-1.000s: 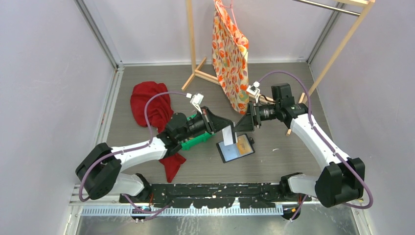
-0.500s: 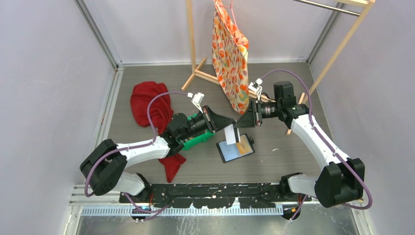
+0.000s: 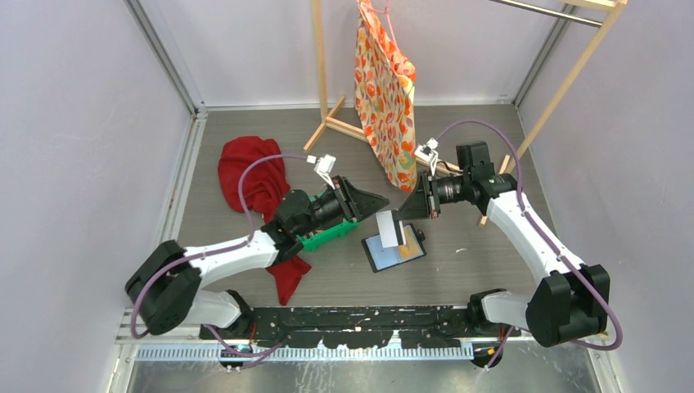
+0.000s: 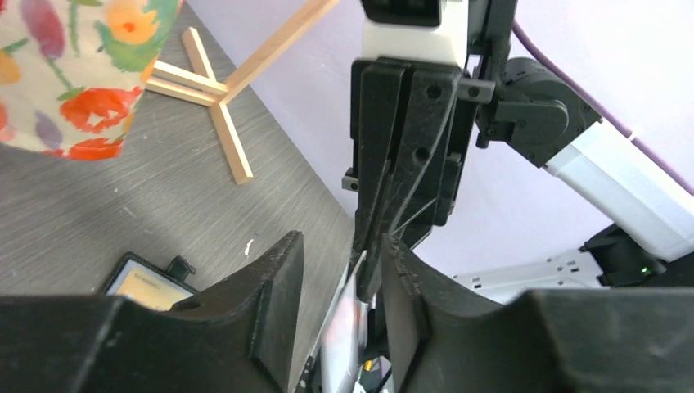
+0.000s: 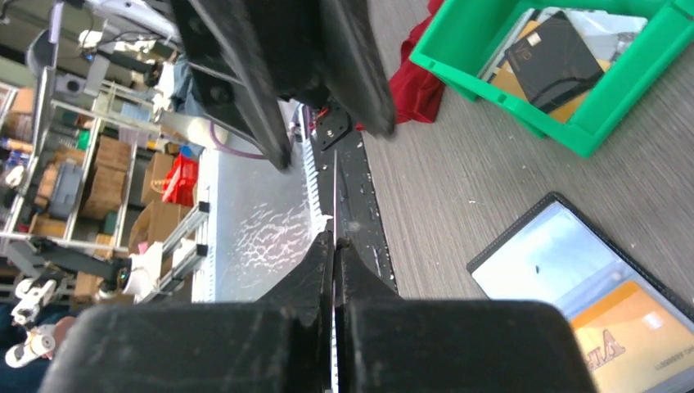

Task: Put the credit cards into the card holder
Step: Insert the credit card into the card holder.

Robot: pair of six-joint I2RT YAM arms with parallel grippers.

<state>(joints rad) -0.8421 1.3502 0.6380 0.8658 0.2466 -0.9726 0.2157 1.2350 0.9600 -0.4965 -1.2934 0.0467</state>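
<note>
I'm clamping 1 card upright in the right gripper, high above the holder (left gripper is hovering there too, jaws apart).

A red cloth lies crumpled on the left of the grey wood-grain table, one end trailing toward the near edge. A green plastic tray sits just beside it. At the back stands a wooden rack with a flowered orange-and-white cloth hanging from it. A small white scrap lies toward the right.
</note>
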